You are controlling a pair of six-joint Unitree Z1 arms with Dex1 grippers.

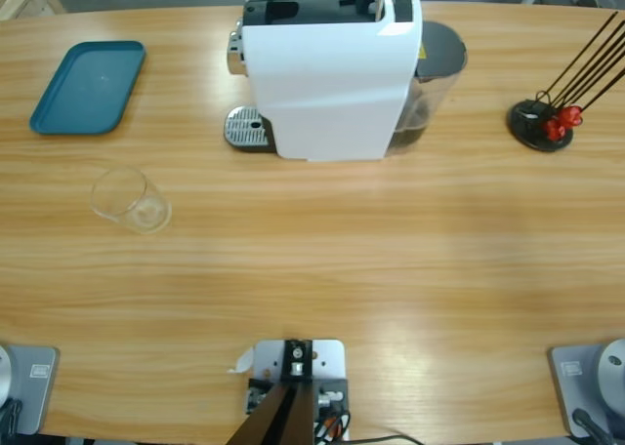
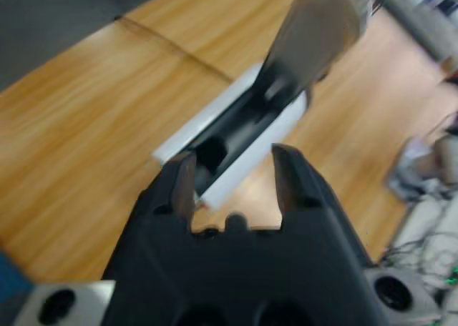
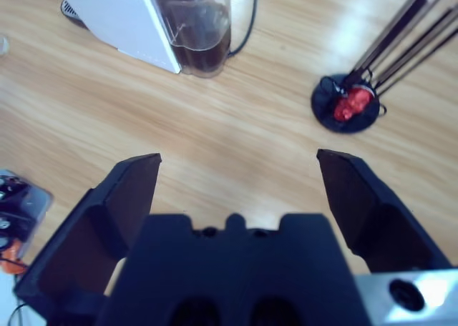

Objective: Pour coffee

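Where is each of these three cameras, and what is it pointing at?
High view: fixed overhead, looking down on the table, coffee machine, glass and tray; no arm shows.
Left wrist: on the left arm, looking past its end effector at table and rig.
Right wrist: past the open right end effector.
Right wrist and high view share the machine and capsule stand.

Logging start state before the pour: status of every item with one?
Clear glass tumbler: lying on its side, empty.
Teal plastic tray: empty.
White coffee machine: nothing on its drip grate.
Left gripper: open, holding nothing.
Right gripper: open wide, holding nothing.
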